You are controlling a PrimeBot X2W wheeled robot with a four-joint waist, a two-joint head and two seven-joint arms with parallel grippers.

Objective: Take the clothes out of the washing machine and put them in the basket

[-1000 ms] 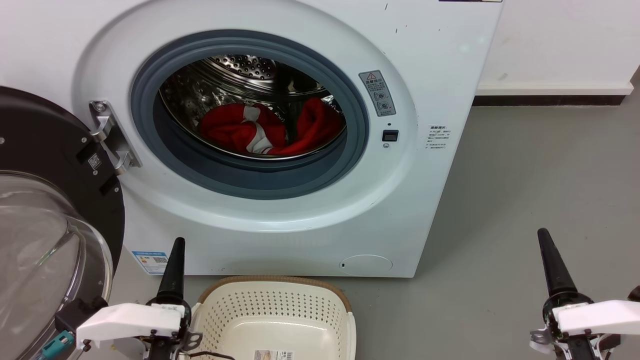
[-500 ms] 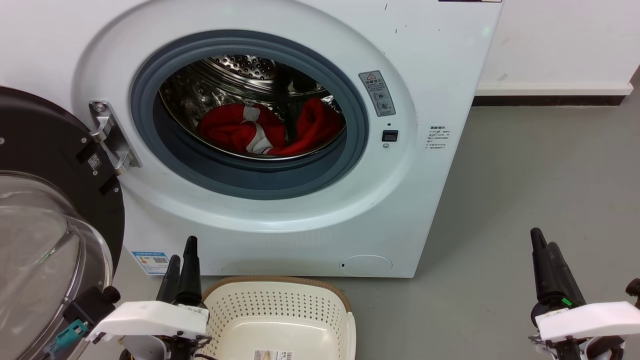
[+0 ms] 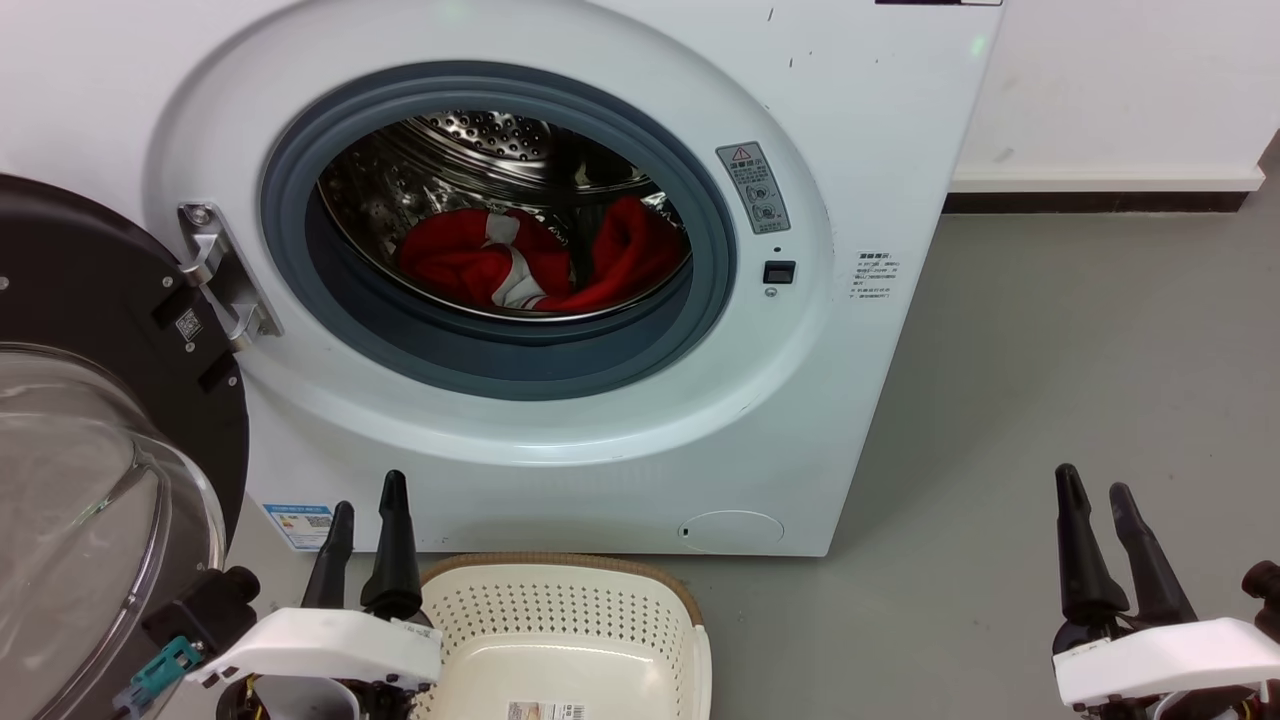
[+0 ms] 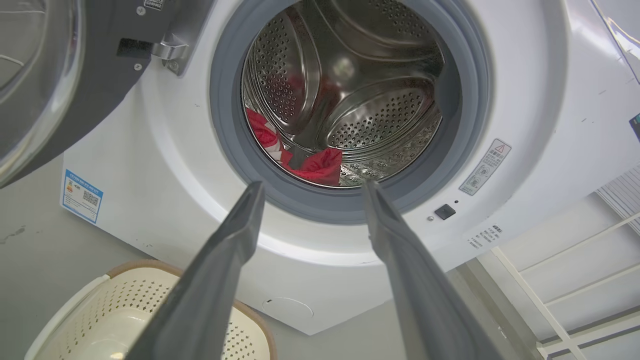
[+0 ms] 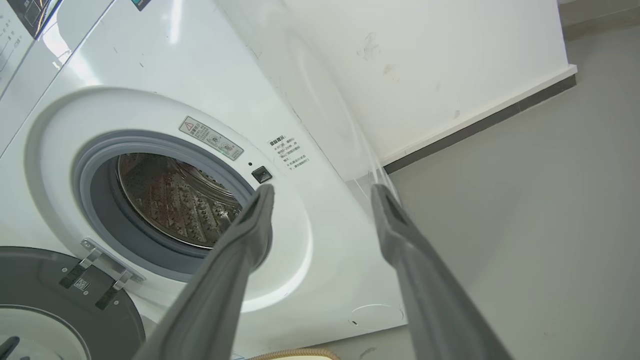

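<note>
Pickup not yet begun: clothes [image 3: 530,262] lie low in the washer [image 3: 850,400] drum [image 3: 480,135], door [image 3: 90,300] open at left. On the floor [image 3: 1050,350], near, under the porthole [image 3: 500,365]: basket [image 3: 560,610]. Low and near, left claw [image 3: 369,492] and right claw [image 3: 1092,478], both fully open, empty. Next, likely: lift one claw through porthole onto red cloth.

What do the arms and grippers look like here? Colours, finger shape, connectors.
Both alike: the left gripper and right gripper each have two long, dark fingers tapering to rounded tips, black in the head view and matte grey up close. Each sits on a white angular wrist shell. A teal connector and a black knob show beside the left shell.
</note>
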